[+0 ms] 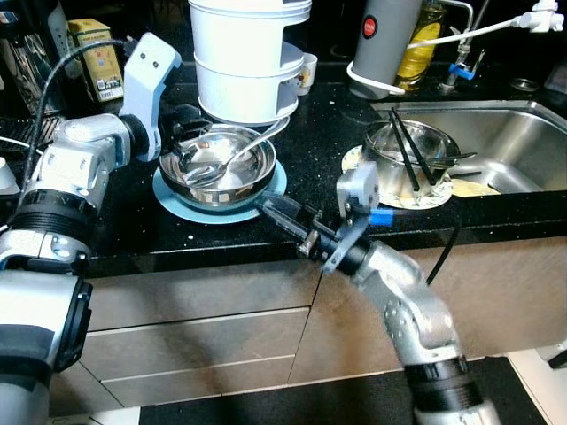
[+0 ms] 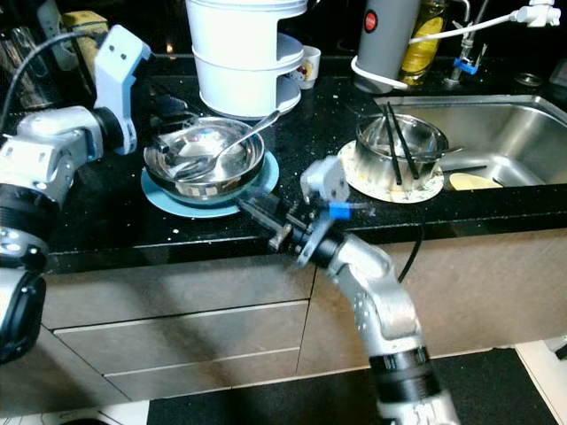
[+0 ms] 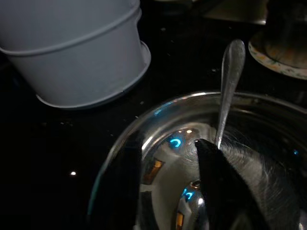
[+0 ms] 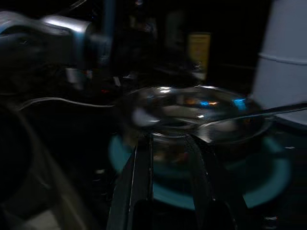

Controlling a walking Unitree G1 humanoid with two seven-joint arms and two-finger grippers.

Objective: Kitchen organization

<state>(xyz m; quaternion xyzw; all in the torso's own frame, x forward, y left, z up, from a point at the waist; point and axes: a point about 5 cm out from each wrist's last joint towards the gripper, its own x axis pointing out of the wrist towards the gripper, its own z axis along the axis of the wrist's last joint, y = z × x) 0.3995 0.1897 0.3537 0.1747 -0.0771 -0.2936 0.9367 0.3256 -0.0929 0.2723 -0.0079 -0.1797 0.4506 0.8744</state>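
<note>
Left eye view: steel bowl [image 1: 218, 166], spoon [image 1: 252, 146] inside, sits on a blue plate [image 1: 174, 202] on the table [image 1: 133, 232]; stiff, slippery, best pinched at the rim. Left end effector [image 3: 168, 189] open over it; right end effector [image 4: 170, 158] open beside the plate

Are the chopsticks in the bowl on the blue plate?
No, the chopsticks stand in the other bowl beside the sink; the blue-plate bowl holds a spoon.

Right gripper [image 4: 168, 158], fingers apart, at rim of steel bowl [image 4: 192, 112] on blue plate [image 4: 268, 177], center frame; spoon [image 4: 249, 115] inside, white container [image 4: 288, 57] upper right.
</note>
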